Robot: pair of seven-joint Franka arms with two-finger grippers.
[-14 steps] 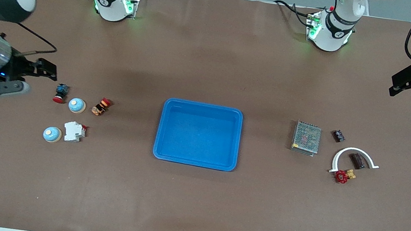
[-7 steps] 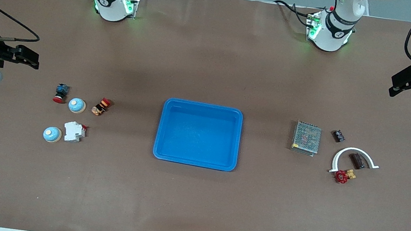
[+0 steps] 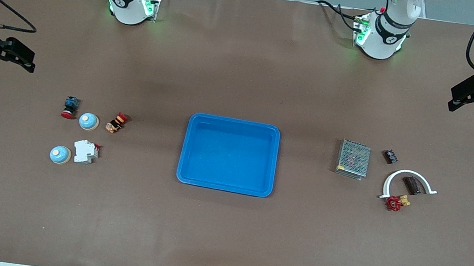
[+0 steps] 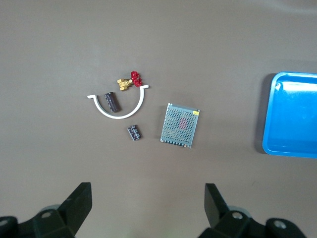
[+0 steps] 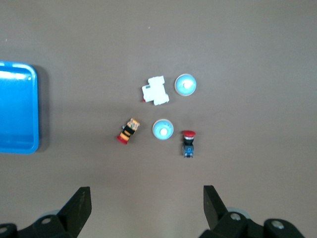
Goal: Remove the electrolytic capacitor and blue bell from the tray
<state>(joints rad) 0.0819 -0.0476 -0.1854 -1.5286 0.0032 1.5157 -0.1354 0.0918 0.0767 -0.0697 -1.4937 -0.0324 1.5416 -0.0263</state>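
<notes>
**Both grippers up and spread wide, nothing held; parts on the table around the tray**

Landmark: blue tray (image 3: pixel 228 155), mid-table, with nothing in it.

Right gripper (image 3: pixel 18 54): over bare table at the right arm's end, well apart from the tray and from the part cluster there. Fingers (image 5: pixel 79 206) spread wide with only table between them.

Left gripper (image 3: pixel 470 95): over bare table at the left arm's end, well apart from the tray. Fingers (image 4: pixel 78 203) likewise spread wide, holding nothing.

Toward the right arm's end from the tray:
- bell (image 3: pixel 89 121), blue dome on a pale base, between a red-capped push button (image 3: pixel 70 107) and a red-and-yellow switch (image 3: pixel 117 122).
- second bell (image 3: pixel 60 154), nearer the front camera, just beside a white breaker block (image 3: pixel 85 151).

Toward the left arm's end from the tray:
- metal mesh box (image 3: pixel 353 159), closest to the tray.
- capacitor (image 3: pixel 411 185), dark cylinder lying on its side inside a white curved bracket (image 3: pixel 410 174).
- red-handled brass valve (image 3: pixel 396 202) at one foot of the bracket.
- small black component (image 3: pixel 390 156) near the mesh box, farther from the front camera than the bracket.
</notes>
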